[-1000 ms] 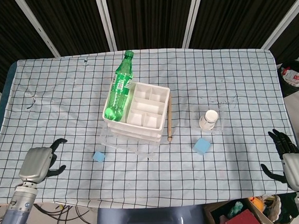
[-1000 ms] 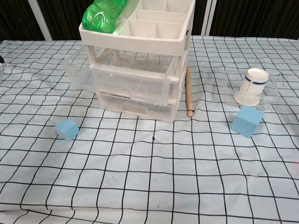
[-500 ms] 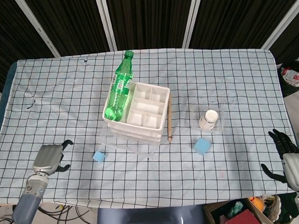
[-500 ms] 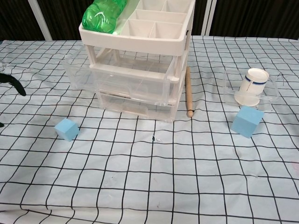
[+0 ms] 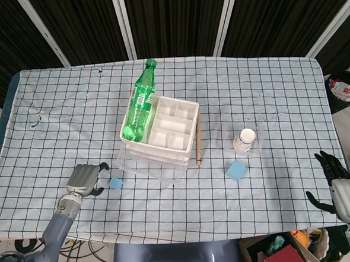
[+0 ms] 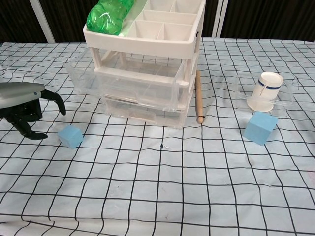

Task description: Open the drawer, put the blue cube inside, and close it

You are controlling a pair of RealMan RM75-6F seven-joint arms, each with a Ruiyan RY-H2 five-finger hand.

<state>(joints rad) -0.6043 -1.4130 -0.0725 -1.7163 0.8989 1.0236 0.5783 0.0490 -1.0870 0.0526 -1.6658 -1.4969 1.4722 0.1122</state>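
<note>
Looks like a robotics lab or test bench rather than a home. Shown by a table [image 5: 54, 103] draped in a black-gridded white cloth [image 5: 267, 84], closed in behind by dark ribbed panels [image 5: 174, 18] on pale metal struts [image 5: 121, 24], with loose cables [image 5: 81, 249] trailing under the front edge. Also staged like test props: a small plastic drawer unit [image 6: 147, 83], a green bottle [image 5: 140, 103], a paper cup [image 6: 265, 91], a wooden stick [image 6: 199, 96], foam cubes [image 6: 70, 136].
</note>
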